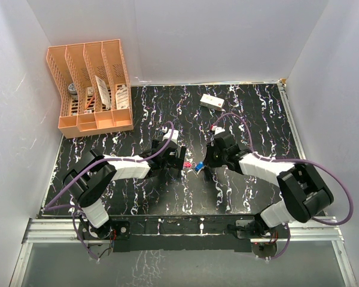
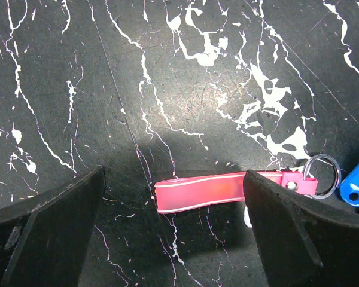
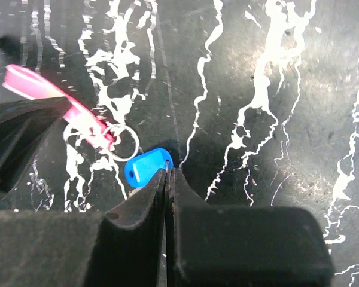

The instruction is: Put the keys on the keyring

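Starting at the near edge, both arms reach forward from their bases over the black, white-veined table (image 1: 137, 197) and meet near its middle. The left gripper (image 2: 173, 176) hangs low over the tabletop with its jaws spread wide and nothing in them. The slim pink strap (image 2: 209, 191) lies flat on the table between its two fingers, touching neither as far as the wrist view shows. The pink strap's far end is riveted to the metal keyring (image 2: 318, 175), which lies flat just past the gripper's right finger (image 2: 299, 233).

The blue-headed key (image 3: 148, 167) is at the right gripper's tips beside the ring. From this angle it is unclear whether it is threaded on. The right gripper (image 3: 167, 173) faces the left one, its jaws pressed together. Its tips sit right at the edge of the blue head, and whether they nip that edge cannot be told.

Further back, a white rectangular box (image 1: 212, 102) lies near the rear wall. A peach slotted file organizer (image 1: 90, 89) stands in the far left corner with small items in its slots.
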### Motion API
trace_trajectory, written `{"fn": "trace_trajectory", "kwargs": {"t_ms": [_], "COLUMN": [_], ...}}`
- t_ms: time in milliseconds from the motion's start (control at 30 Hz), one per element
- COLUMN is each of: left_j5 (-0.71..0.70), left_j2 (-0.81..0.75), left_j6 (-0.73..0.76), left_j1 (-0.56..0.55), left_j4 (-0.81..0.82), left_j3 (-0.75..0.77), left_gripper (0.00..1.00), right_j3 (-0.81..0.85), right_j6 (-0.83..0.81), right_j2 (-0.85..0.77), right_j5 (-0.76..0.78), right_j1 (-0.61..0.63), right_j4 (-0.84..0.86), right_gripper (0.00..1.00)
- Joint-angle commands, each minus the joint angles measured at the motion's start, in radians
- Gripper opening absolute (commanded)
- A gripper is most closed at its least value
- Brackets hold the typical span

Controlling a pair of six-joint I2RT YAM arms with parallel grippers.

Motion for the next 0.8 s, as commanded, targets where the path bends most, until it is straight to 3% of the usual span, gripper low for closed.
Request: {"fn": "trace_trajectory", "kwargs": {"t_ms": [0,300,567,767], "left_j5": [0.032,0.031,0.029,0.029], "left_j2": [0.043,0.046,0.045,0.041], "left_j6": [-0.021,-0.019,-0.019,-0.022], "left_j1": [-0.002,-0.003,-0.004,-0.002], "left_j4": [-0.070,-0.065,-0.068,-0.068], "left_j3": [-0.004,-0.007,-0.005,-0.008], "left_gripper": [0.98,0.98,0.98,0.98], "right_j3": [-0.003,-0.069,-0.094,-0.080], "right_j6": [-0.151,-0.302,-0.310,-0.278], "right_j2": [-0.104,-0.204,-0.244,-0.229], "right_j5": [-0.112,-0.347,-0.358,-0.265], "right_j1": [-0.007,-0.007,-0.002,0.002], "right_j4": [0.102,0.165,0.119,0.048], "right_gripper": [0.00,0.00,0.00,0.00]}}
